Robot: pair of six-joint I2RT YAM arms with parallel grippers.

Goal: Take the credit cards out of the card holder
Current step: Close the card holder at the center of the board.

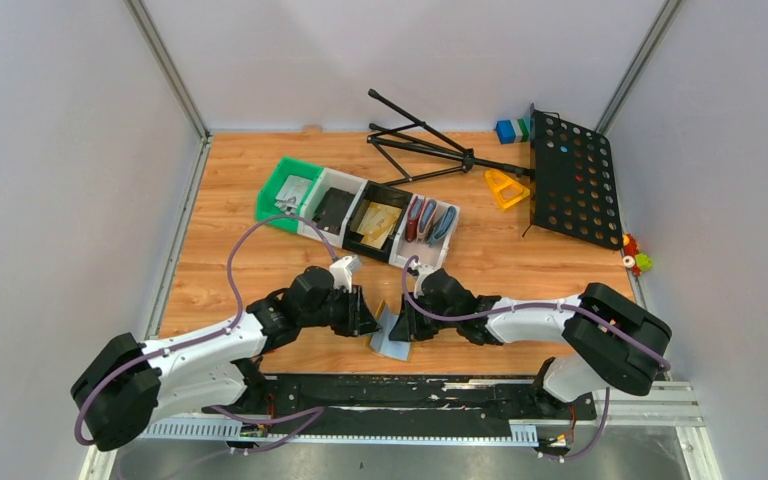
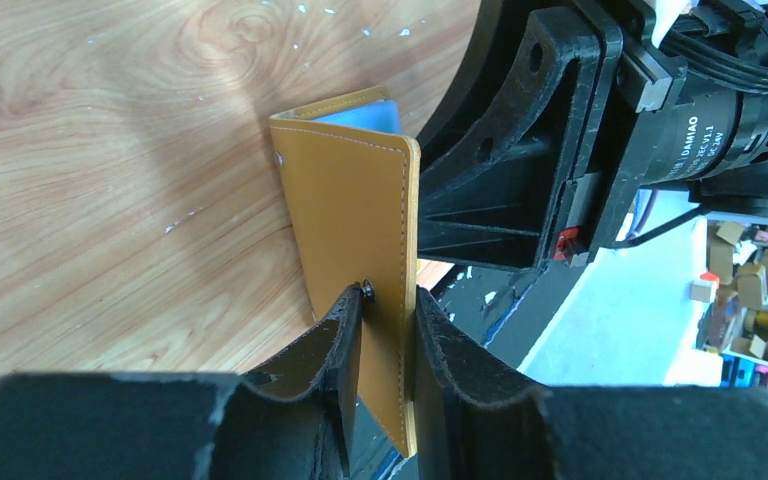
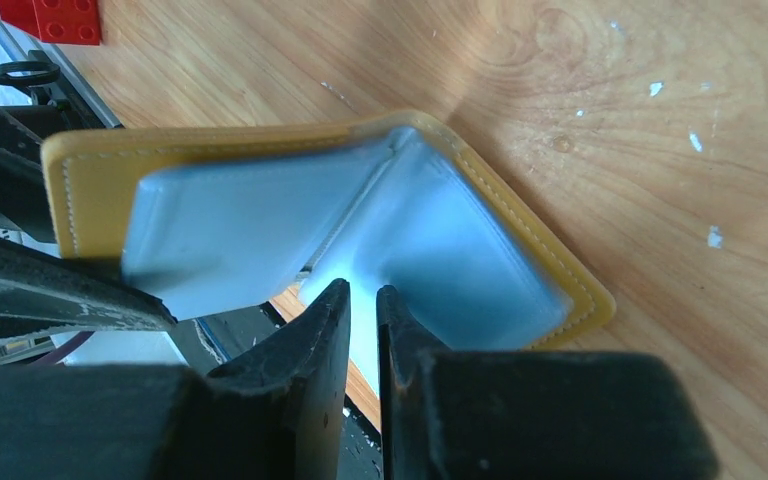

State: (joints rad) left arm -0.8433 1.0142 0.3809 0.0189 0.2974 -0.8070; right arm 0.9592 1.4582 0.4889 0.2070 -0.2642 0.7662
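Observation:
The card holder (image 1: 390,342), mustard-yellow outside and pale grey-blue inside, is half open on the wood near the table's front edge. In the left wrist view my left gripper (image 2: 390,300) is part open around one mustard flap (image 2: 350,200), right beside its small stud (image 2: 368,288). From the other side my right gripper (image 3: 363,295) is slightly open and empty in front of the pale blue lining (image 3: 440,240). In the top view the left gripper (image 1: 370,320) and right gripper (image 1: 408,325) face each other across the holder. The credit cards are hidden.
A row of bins (image 1: 360,215) stands behind the grippers: a green one (image 1: 288,190), one with tan flat pieces (image 1: 380,222), one with red and blue wallets (image 1: 430,220). A folded black music stand (image 1: 572,180) lies at the back right, with a yellow piece (image 1: 505,187) beside it.

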